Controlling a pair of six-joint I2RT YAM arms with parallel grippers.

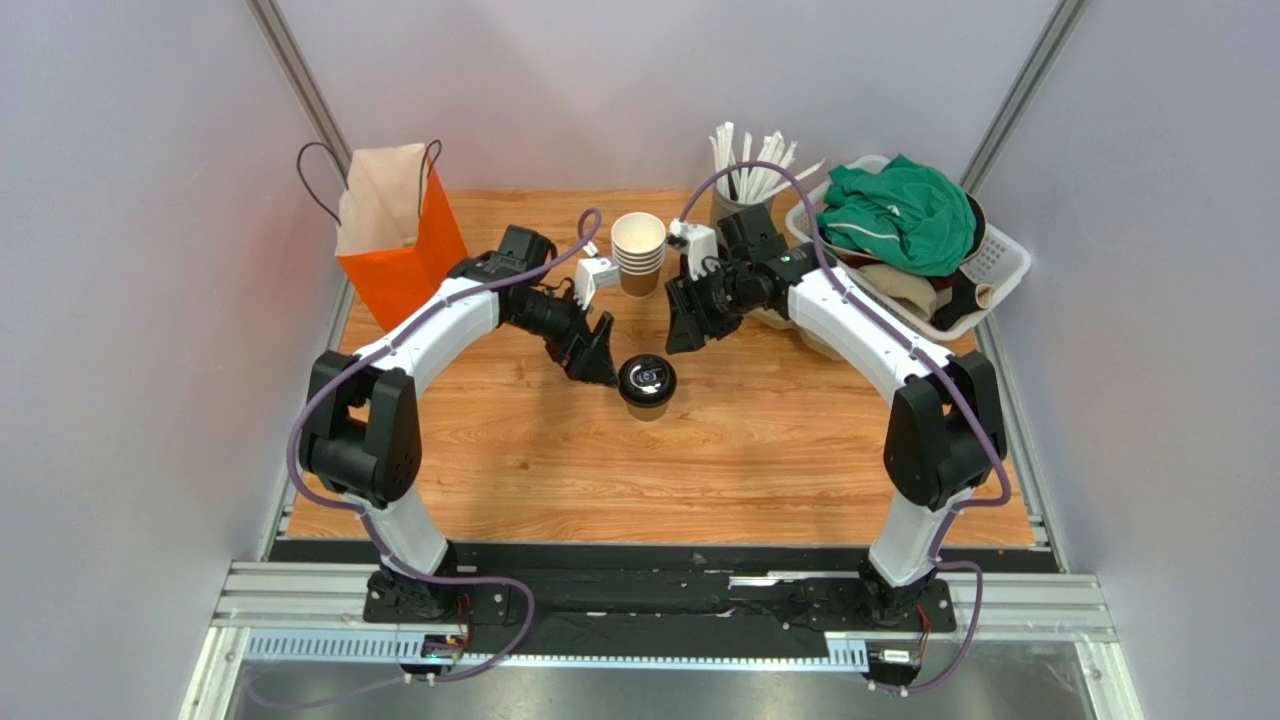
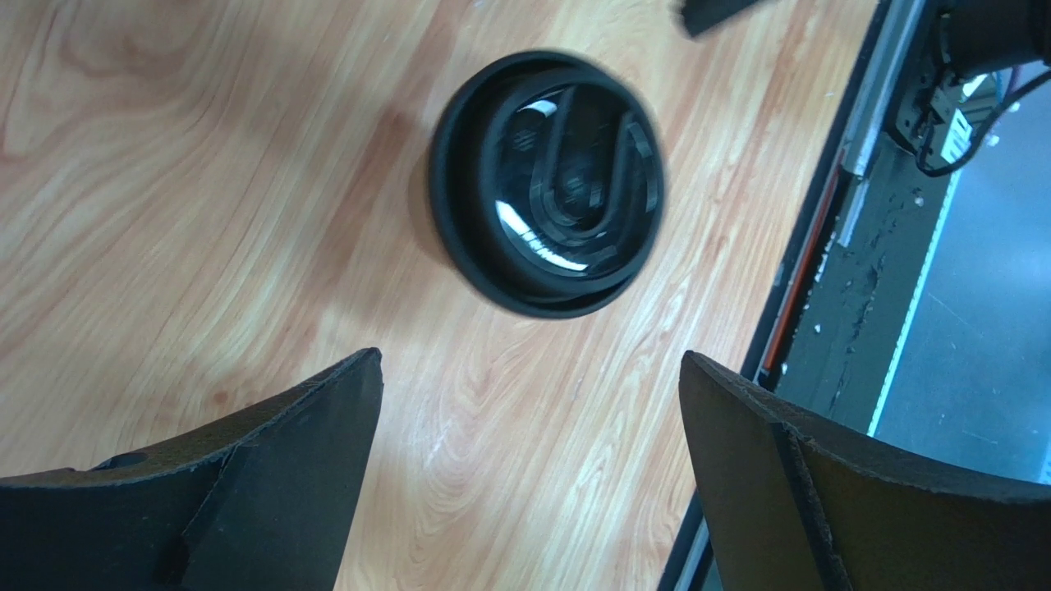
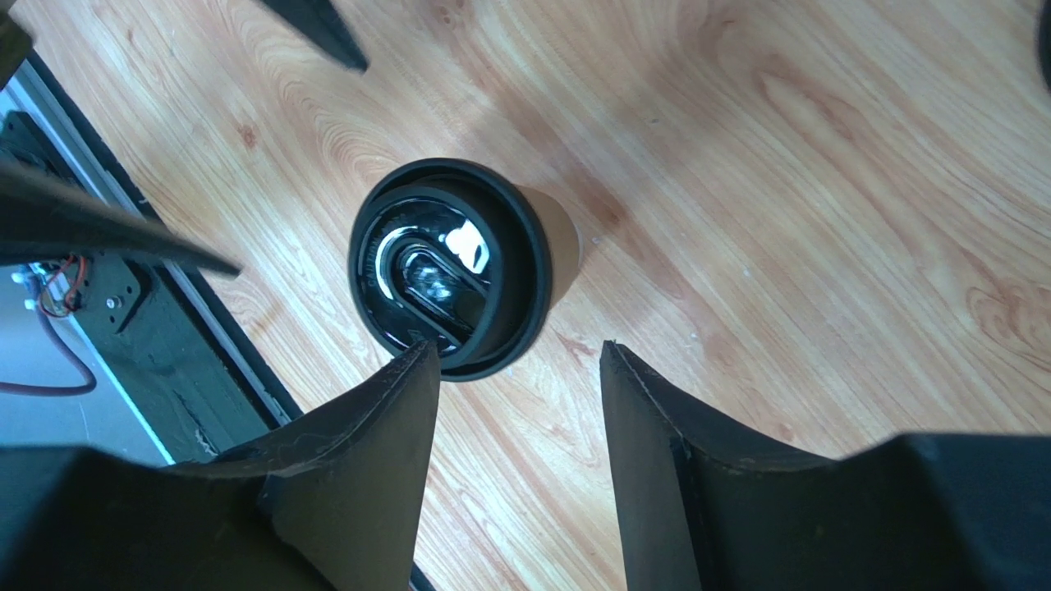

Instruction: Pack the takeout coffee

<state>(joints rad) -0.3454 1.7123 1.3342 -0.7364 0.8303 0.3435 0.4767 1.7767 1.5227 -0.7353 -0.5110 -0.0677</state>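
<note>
The lidded takeout coffee (image 1: 648, 383) stands on the table (image 1: 781, 450); left end effector (image 1: 598, 366) and right end effector (image 1: 684, 333) flank it, both apart.

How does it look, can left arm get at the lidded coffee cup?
Likely yes: left arm has its jaws wide open beside the lidded coffee cup, only bare table between them.

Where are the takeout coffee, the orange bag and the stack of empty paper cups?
takeout coffee (image 1: 648, 380): overhead view, on its black lid.
orange bag (image 1: 409, 255): overhead view, on its orange side.
stack of paper cups (image 1: 639, 236): overhead view, inside the top cup.
</note>
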